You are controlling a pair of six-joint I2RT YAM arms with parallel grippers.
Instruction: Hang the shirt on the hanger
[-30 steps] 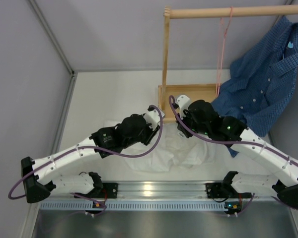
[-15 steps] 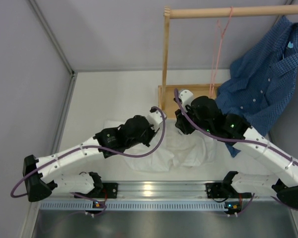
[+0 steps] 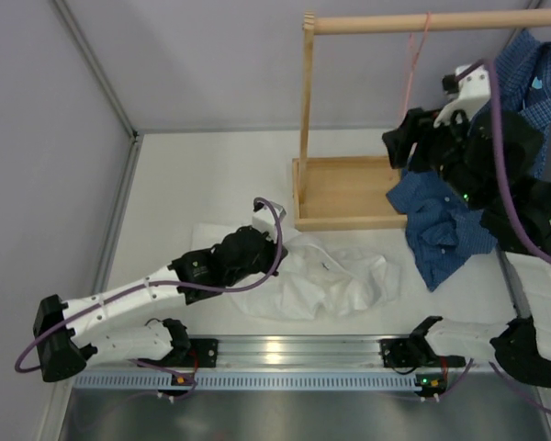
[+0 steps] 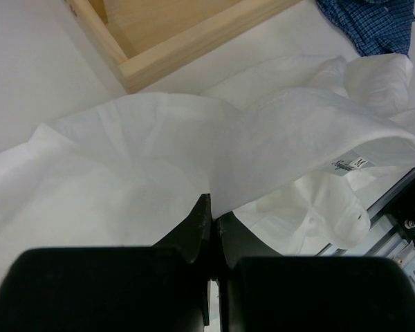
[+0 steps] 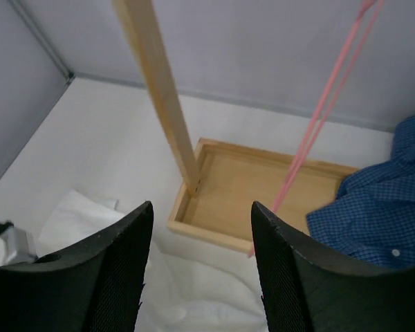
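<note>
Rising from the wrinkled white collared shirt [image 3: 335, 280] at the near edge of the counter [image 3: 211, 184], the right pincer [image 5: 200, 214] now faces the thin pink wire hanger [image 5: 325, 104] with jaws apart, likely to fetch it, while the left pincer [image 4: 213, 207] pinches the shirt's fold.

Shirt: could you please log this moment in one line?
left gripper shut on shirt | right gripper open, empty | hanger on rail
</note>
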